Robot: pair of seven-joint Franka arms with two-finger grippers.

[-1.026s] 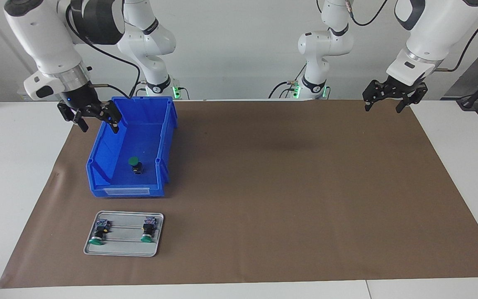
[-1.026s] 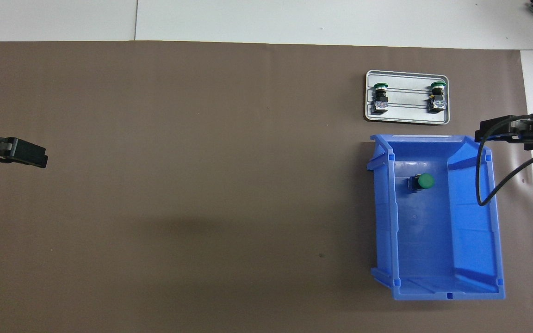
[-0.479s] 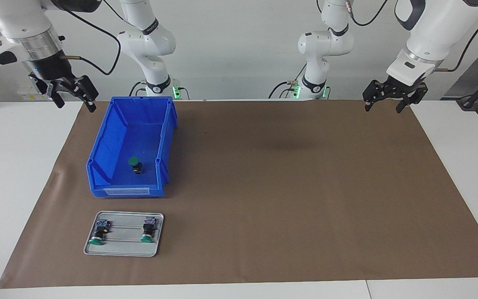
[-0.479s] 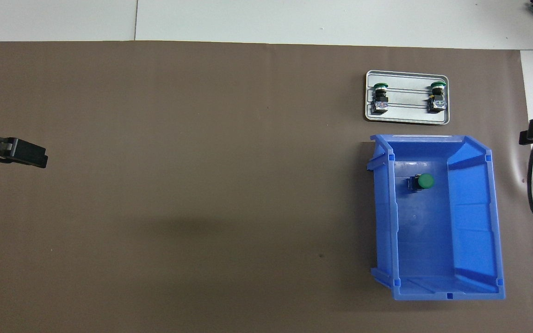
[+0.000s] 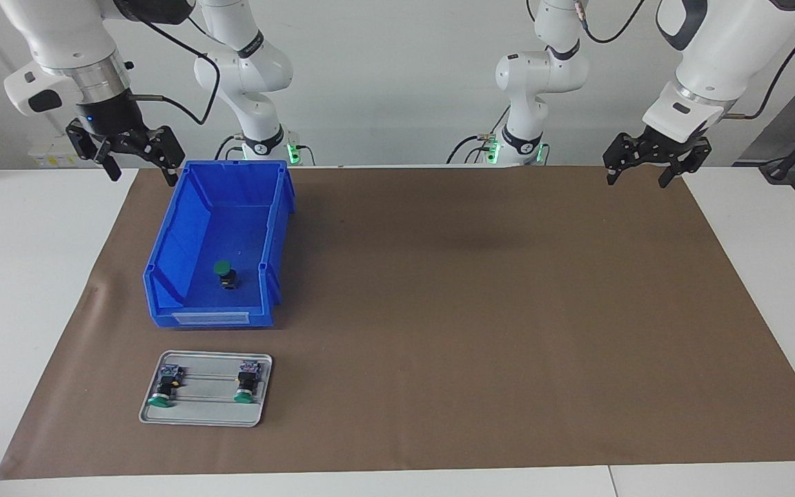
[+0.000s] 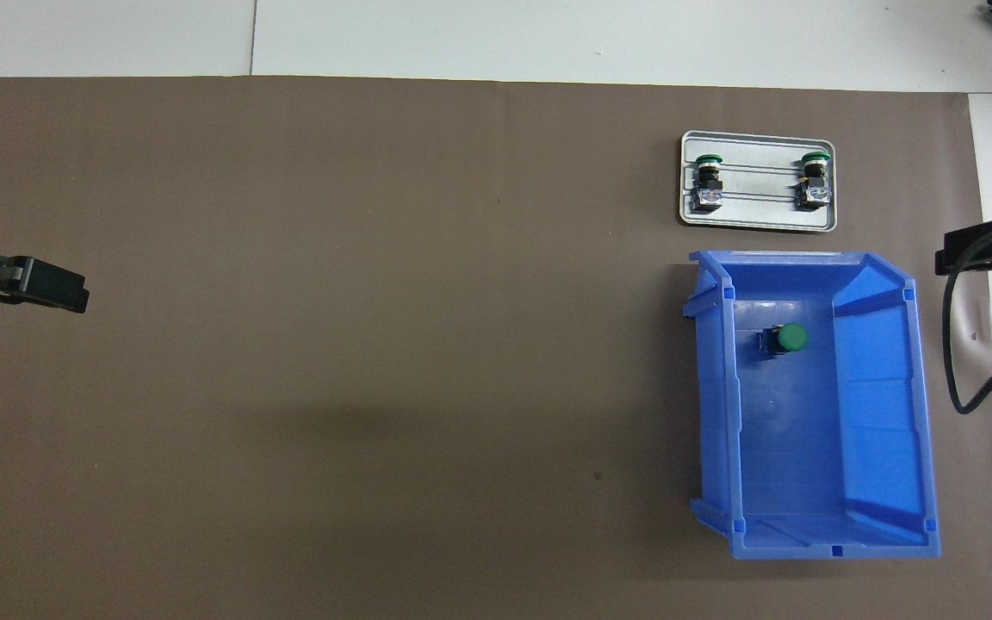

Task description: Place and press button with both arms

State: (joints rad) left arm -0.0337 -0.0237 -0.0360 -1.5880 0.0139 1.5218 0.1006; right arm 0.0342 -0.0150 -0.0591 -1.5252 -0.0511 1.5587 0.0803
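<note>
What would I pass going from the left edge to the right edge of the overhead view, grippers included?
Left gripper → grey tray with two green buttons → right gripper at the edge. The blue bin and the button in it overlap the tray's span, so I leave them out.

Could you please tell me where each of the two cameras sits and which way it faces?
Facing view: high across the table, looking at the robots; both white arms show only in their lower parts, the right gripper up by the blue plastic bin, the left gripper over the brown mat's edge.
Overhead view: above the robots' end, looking steeply down; only gripper tips show at the edges.
Shared: bin, the green-capped button inside it, and the grey metal tray, half a turn apart.
</note>
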